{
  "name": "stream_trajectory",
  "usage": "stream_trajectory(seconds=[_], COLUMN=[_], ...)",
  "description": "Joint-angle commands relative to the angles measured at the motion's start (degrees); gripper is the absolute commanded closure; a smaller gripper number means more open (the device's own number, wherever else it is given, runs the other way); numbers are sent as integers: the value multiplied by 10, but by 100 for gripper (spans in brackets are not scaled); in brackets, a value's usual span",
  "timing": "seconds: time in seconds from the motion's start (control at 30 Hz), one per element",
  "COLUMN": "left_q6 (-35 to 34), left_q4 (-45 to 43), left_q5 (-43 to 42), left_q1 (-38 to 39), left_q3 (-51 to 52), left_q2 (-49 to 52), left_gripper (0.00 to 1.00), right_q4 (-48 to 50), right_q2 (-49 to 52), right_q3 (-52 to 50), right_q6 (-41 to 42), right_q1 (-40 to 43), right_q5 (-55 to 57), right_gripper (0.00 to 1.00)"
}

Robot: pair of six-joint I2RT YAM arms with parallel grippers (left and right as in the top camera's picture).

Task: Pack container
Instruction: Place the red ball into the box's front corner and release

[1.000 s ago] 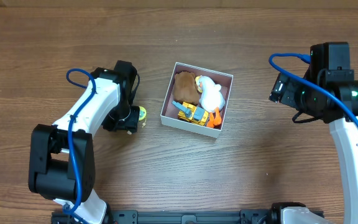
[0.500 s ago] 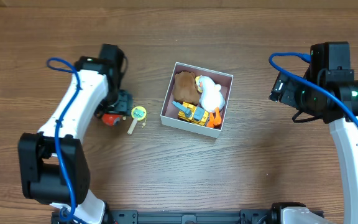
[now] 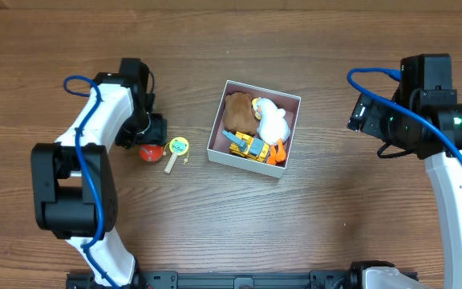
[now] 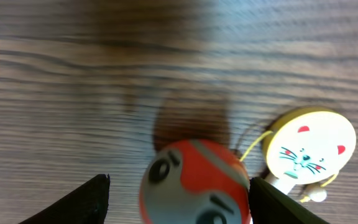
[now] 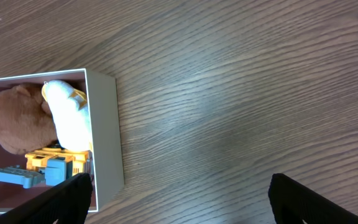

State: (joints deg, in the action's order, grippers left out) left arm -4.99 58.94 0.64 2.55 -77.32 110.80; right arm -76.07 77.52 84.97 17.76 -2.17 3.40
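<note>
The container (image 3: 213, 138), a white box with a pink inside, sits mid-table and holds a brown plush (image 3: 237, 112), a white plush (image 3: 272, 121) and a yellow-blue toy truck (image 3: 249, 145). It also shows in the right wrist view (image 5: 104, 130). My left gripper (image 3: 147, 140) is open and low, its fingers (image 4: 179, 182) on either side of a red-and-white ball with a face (image 4: 194, 183), which rests on the table (image 3: 149, 152). A yellow cat-face drum toy (image 3: 178, 147) lies just right of the ball (image 4: 309, 144). My right gripper (image 5: 179, 186) is open and empty, right of the container.
The white plush's orange feet fill the container's near right corner. The drum toy's stick (image 3: 170, 164) points toward the front edge. Bare wood table (image 3: 335, 209) surrounds everything.
My left arm swung left and back from over the drum toy, uncovering the drum and the red ball. The ball now lies between its fingers. The right arm has not moved.
</note>
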Motion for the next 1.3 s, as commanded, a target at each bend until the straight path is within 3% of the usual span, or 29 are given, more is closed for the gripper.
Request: stream_trajectory(seconds=[0.0,0.13,0.27,0.47,0.53,0.67,0.7,0.77,1.0,1.1,1.27], left_q6=[16,16,17,25,25,35,38,38,38,38,38], left_q4=[2,1,3,57,88,111,111,116,163,185,192], left_q5=[-1,-1,0,11,12,12,12,12,0,-21,-101], left_q1=[-3,-3,-3,-3,-3,-3,-3,-3,7,25,105], left_q3=[-4,-4,-6,-53,-83,-118,-119,-120,-160,-213,-321], left_q2=[32,51,54,31,13,-18,-25,-31,-57,-79,-113], left_gripper=[28,34,57,72,72,51,51,69,88,89,83], right_q4=[0,-2,-5,-7,-8,-8,-8,-8,-12,-12,-14], right_q2=[-2,-2,-2,-2,-2,-2,-2,-2,-2,-2,-2], right_q3=[2,2,2,2,2,2,2,2,2,2,2], right_q6=[-2,-3,-3,-7,-12,-13,-13,-13,-18,-17,-17], right_q1=[3,3,3,3,3,3,3,3,3,3,3], right_q5=[4,4,4,4,4,4,4,4,6,6,6], right_gripper=[7,7,7,7,7,8,8,8,8,8,8])
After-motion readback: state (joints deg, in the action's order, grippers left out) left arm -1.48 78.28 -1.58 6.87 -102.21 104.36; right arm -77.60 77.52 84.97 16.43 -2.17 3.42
